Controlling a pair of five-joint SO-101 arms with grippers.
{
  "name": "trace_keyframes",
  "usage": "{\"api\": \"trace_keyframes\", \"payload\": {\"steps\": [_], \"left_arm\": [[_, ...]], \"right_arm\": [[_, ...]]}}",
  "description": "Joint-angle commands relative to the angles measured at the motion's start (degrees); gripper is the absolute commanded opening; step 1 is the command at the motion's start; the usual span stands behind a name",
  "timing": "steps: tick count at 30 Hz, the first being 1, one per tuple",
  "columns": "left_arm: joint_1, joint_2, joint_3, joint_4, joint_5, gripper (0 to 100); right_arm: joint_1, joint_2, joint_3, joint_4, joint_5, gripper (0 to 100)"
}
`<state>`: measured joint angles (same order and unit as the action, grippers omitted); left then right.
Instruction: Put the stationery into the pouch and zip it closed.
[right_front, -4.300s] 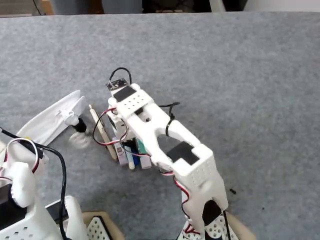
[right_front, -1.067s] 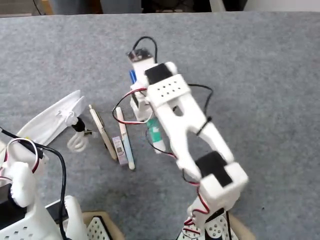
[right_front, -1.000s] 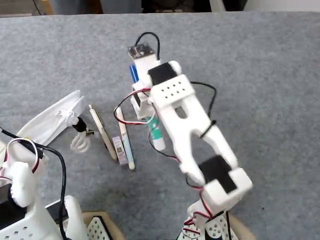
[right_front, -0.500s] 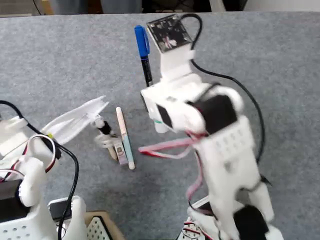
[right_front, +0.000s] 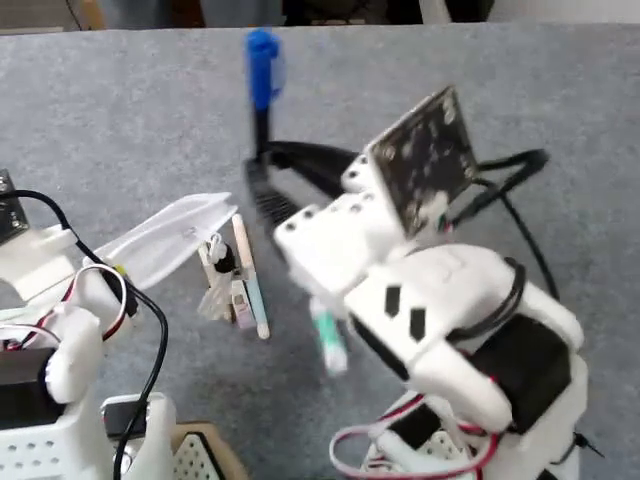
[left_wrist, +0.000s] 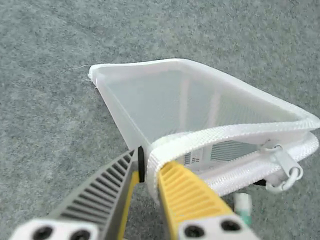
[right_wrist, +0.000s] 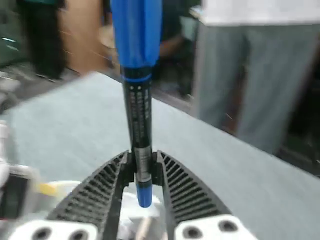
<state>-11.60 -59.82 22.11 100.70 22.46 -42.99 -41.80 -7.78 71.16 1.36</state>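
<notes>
Pouch (left_wrist: 165, 102) hangs open-mouthed, its white rim pinched tight in the left gripper (left_wrist: 146, 165). Blue-capped marker (right_wrist: 139, 100) stands upright, clamped near its lower end by the right gripper (right_wrist: 143, 161), apart from the pouch.

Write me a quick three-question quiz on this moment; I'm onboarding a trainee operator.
1. True or false: the right jaws hold the blue-capped marker by its cap.
2. The left jaws grip: A) the pouch rim, B) a pen, C) nothing.
3. Is the pouch zipped or open?
Key: 1 false, by the black barrel; 2 A; 3 open.
</notes>
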Motion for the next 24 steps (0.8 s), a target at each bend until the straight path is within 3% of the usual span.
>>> {"api": "trace_keyframes", "payload": {"steps": [1, 13, 19, 24], "left_arm": [[0.40, 0.70, -0.92, 0.26, 0.44, 3], [0.40, 0.18, -0.84, 0.26, 0.35, 3], [0.40, 0.18, -1.01, 0.26, 0.35, 3], [0.48, 0.09, -1.19, 0.26, 0.35, 3]], "right_arm": [[-4.48, -0.22, 1.71, -5.63, 0.53, 1.1], [-6.95, -0.48, 17.98, -18.55, 0.00, 1.1], [-6.59, -3.21, 21.85, -18.81, -9.05, 1.1], [-6.51, -6.46, 25.45, -18.90, -10.37, 1.1]]}}
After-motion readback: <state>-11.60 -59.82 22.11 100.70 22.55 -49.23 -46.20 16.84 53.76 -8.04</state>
